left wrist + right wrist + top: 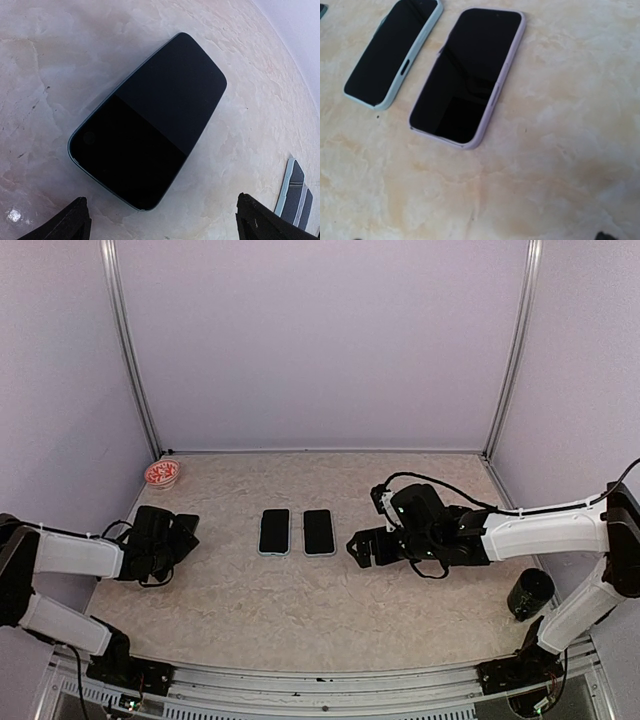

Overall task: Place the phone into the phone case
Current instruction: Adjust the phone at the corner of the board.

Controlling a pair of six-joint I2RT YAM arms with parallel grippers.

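Left wrist, phone [150, 120] flat on table [45, 55], just beyond the parted jaws

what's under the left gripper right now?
A dark phone with a teal rim, flat on the table. In the top view the left gripper covers it; cased or bare, cannot tell.

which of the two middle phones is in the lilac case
The lilac phone lies nearer the right pincer, on the right in the top view; the mint phone beside it has a pale green rim.
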